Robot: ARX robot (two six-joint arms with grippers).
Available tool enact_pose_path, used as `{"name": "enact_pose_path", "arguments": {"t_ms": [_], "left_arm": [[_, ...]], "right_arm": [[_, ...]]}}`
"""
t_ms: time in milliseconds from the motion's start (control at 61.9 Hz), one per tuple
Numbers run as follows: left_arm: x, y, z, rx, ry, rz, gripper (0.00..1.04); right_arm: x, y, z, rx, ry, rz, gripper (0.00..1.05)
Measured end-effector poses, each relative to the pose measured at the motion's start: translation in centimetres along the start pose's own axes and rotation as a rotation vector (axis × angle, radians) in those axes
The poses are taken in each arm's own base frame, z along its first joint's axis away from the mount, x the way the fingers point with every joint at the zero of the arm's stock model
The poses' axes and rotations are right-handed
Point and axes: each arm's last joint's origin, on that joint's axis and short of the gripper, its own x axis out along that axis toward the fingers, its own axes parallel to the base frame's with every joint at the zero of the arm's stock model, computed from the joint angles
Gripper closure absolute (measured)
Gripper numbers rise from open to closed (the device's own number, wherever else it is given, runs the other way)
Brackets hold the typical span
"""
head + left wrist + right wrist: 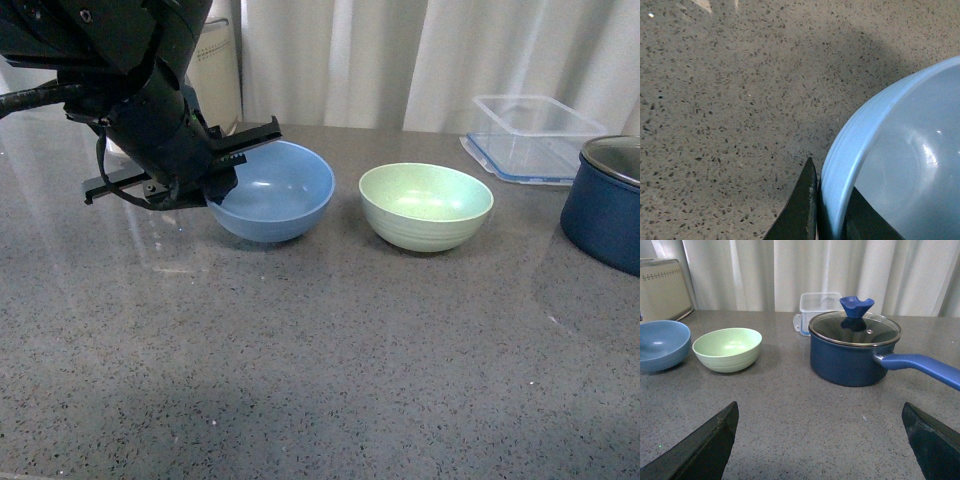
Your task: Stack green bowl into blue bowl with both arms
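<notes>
The blue bowl (278,190) is held tilted over the grey counter, left of the green bowl (426,205), a small gap between them. My left gripper (222,172) is shut on the blue bowl's left rim. In the left wrist view one finger (799,210) lies outside the blue bowl's wall (860,135) and the other inside. My right gripper (822,440) is open and empty above bare counter; it is out of the front view. Its view shows the green bowl (727,349) and the blue bowl (661,345) far off.
A dark navy pot (610,203) with a glass lid and long handle (920,365) stands right of the green bowl. A clear plastic container (535,136) sits behind it. A cream appliance (215,75) stands at the back left, before white curtains.
</notes>
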Motion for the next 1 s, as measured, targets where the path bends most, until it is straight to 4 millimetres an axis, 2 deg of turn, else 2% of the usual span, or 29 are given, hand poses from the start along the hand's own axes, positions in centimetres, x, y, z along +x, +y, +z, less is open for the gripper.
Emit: {"name": "enact_pose_path", "arguments": {"t_ms": [145,323,469,550,630,711,727,744,792,841,889,1002], "left_arm": [[0.3,-0.3,-0.1,-0.004,0.013,-0.001,1.00],[0.3,-0.4,-0.1,-0.008,0.019,-0.026,0.72],[-0.7,-0.4,0.1,-0.005,-0.003,-0.075,0.49],[-2.1,-0.5,0.5,0.002,-0.051,-0.113,0.36],[-4.5,-0.5,1.1,0.009,-0.125,-0.182,0.24],[-9.2,-0.3,1.7,0.008,-0.291,-0.313,0.06],[-10.3,-0.3,1.8,0.023,-0.372,-0.322,0.05],[-11.9,0.1,1.7,0.038,-0.492,-0.297,0.10],[-15.2,1.7,0.8,0.108,-0.709,-0.216,0.22],[-17.0,3.6,-0.8,0.191,-0.800,-0.183,0.35],[-17.2,5.4,-2.5,0.240,-0.807,-0.151,0.46],[-16.2,9.4,-7.4,0.304,-0.712,-0.091,0.74]], "right_arm": [[0.0,0.0,0.0,0.000,0.000,0.000,0.10],[0.0,0.0,0.0,0.000,0.000,0.000,0.10],[0.0,0.0,0.0,0.000,0.000,0.000,0.10],[0.0,0.0,0.0,0.000,0.000,0.000,0.10],[0.0,0.0,0.0,0.000,0.000,0.000,0.10],[0.0,0.0,0.0,0.000,0.000,0.000,0.10],[0.0,0.0,0.0,0.000,0.000,0.000,0.10],[0.0,0.0,0.0,0.000,0.000,0.000,0.10],[0.0,0.0,0.0,0.000,0.000,0.000,0.10],[0.0,0.0,0.0,0.000,0.000,0.000,0.10],[0.0,0.0,0.0,0.000,0.000,0.000,0.10],[0.0,0.0,0.0,0.000,0.000,0.000,0.10]]}}
